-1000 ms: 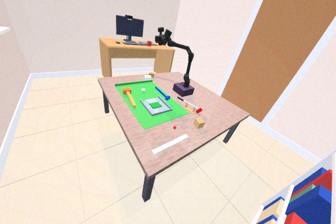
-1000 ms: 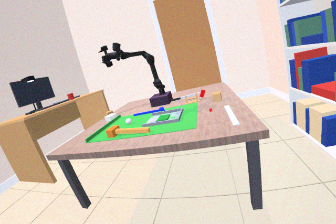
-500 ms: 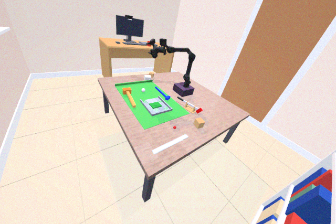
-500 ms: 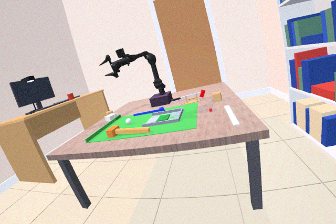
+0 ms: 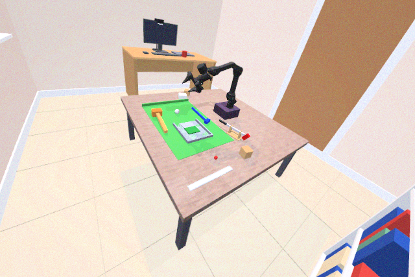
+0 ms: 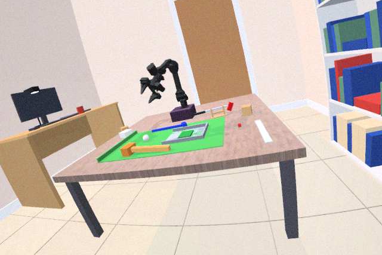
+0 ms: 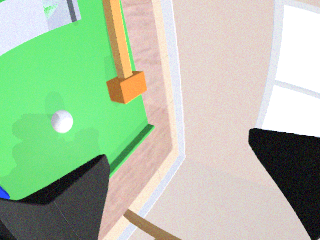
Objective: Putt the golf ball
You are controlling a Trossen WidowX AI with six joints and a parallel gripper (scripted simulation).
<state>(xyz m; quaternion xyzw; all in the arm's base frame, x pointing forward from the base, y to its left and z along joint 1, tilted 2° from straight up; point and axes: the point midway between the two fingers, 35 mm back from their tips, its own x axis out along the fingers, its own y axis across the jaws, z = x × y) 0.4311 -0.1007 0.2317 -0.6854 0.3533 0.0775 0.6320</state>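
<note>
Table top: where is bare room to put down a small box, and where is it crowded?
Bare wood lies between the white ruler and the near table edge, and right of the tan cube. It is crowded on the green mat: orange mallet, golf ball, blue putter, raised green.

The arm [image 5: 232, 79] is folded forward and downward from its base; the gripper [image 6: 148, 91] is held wide open, empty, above the tabletop [image 6: 246, 147].
</note>
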